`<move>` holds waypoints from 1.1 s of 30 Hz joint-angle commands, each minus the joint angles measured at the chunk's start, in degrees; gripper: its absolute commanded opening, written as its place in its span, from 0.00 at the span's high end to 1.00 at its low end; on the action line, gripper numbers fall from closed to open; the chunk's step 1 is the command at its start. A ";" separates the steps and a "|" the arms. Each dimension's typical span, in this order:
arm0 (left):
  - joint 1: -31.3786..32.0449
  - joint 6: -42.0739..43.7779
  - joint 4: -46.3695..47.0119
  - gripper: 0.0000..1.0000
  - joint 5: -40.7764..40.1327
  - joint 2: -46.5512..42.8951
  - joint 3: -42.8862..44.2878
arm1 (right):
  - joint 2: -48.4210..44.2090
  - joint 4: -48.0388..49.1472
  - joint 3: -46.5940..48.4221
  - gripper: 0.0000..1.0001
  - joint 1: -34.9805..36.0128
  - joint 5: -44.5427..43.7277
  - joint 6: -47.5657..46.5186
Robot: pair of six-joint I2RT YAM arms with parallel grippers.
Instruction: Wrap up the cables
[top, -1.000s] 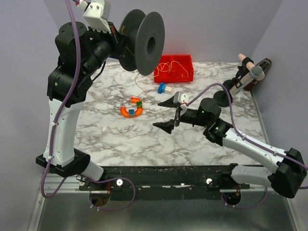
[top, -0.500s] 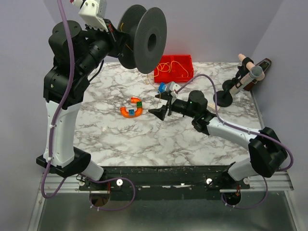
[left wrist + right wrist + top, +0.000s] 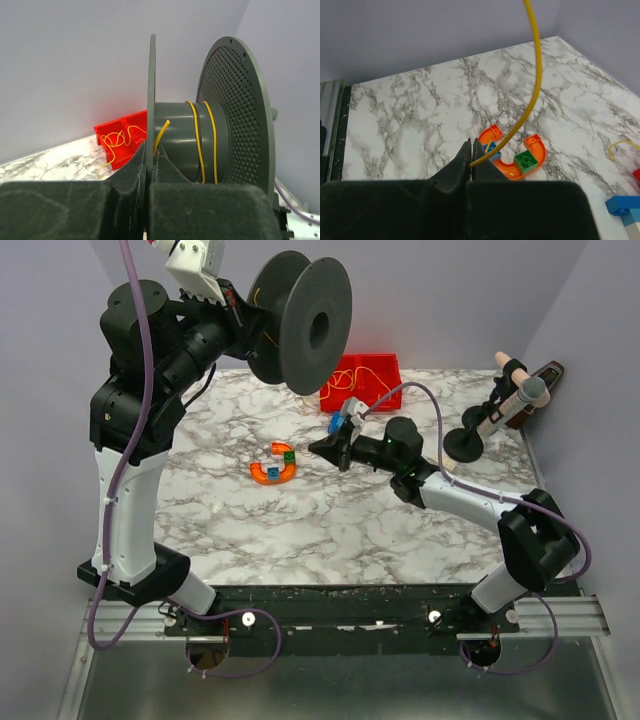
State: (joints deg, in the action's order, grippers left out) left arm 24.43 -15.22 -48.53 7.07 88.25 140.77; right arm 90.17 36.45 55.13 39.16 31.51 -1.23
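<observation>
A dark grey spool (image 3: 300, 325) hangs in the air near the back, just left of the middle, and my left gripper (image 3: 235, 320) is shut on its near flange. In the left wrist view the jaws (image 3: 150, 147) pinch that flange, and two turns of yellow cable (image 3: 196, 135) lie on the spool's core (image 3: 200, 145). My right gripper (image 3: 318, 447) reaches over the table's middle and is shut on the cable. In the right wrist view its tips (image 3: 471, 147) pinch the cable (image 3: 535, 85), which rises up and out of frame. More cable loops lie in the red bin (image 3: 362, 380).
An orange curved toy track (image 3: 273, 465) with green and blue blocks lies just left of the right gripper. A blue and white block (image 3: 345, 420) sits in front of the red bin. A microphone on a round stand (image 3: 500, 410) is at the far right.
My right gripper has swung left and away from the near edge to the hanging cable and has shut on it. The left arm has raised the spool slightly.
</observation>
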 commanded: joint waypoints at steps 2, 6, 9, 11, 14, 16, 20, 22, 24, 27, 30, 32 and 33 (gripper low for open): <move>-0.34 3.26 2.14 1.00 15.40 -3.69 -0.75 | 0.62 -1.01 -0.03 0.99 -8.81 0.66 7.03; 0.36 14.83 -3.92 1.00 20.17 -7.38 -9.35 | -2.71 -9.53 1.81 0.99 -16.29 -2.05 5.64; 1.85 25.12 -10.15 1.00 18.25 -9.40 -16.39 | -5.26 -17.88 5.67 0.99 -20.16 -4.25 2.74; 2.99 31.01 -12.19 1.00 16.06 -10.81 -21.91 | -6.84 -22.01 8.57 0.99 -21.57 -5.40 0.11; 4.58 36.21 -12.55 1.00 12.80 -13.62 -31.59 | -8.78 -28.61 13.49 0.99 -22.02 -7.68 -3.32; 4.93 37.80 -13.16 1.00 11.39 -13.98 -35.98 | -9.83 -32.91 16.74 0.99 -22.02 -7.60 -4.65; 5.72 38.43 -10.36 1.00 6.92 -14.51 -43.46 | -10.45 -40.03 23.69 0.99 -21.93 -5.41 -3.08; 6.33 37.90 -7.90 1.00 3.40 -13.90 -46.01 | -10.19 -42.68 27.11 0.99 -21.67 -2.43 0.16; 7.47 37.11 -5.88 1.00 0.94 -12.76 -47.60 | -10.28 -43.39 28.71 0.99 -20.36 -0.14 4.91; 11.07 35.01 -5.08 1.00 -1.00 -9.77 -46.99 | -10.02 -46.71 32.21 0.99 -13.61 -4.59 2.83; 12.93 30.88 -3.68 1.00 -1.27 -7.48 -45.68 | -6.34 -55.31 38.97 0.99 -9.72 -6.89 2.55; 13.02 27.54 -1.75 1.00 -3.80 -6.16 -45.41 | -4.48 -60.51 42.23 0.99 -8.84 -9.69 4.04; 12.84 25.96 -0.78 1.00 -5.91 -5.55 -45.58 | -3.96 -62.88 42.94 0.99 -8.49 -11.62 4.22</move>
State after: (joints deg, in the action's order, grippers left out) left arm 36.69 17.08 -50.28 8.67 80.14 94.43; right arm 83.99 -16.91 91.90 29.85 27.29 0.73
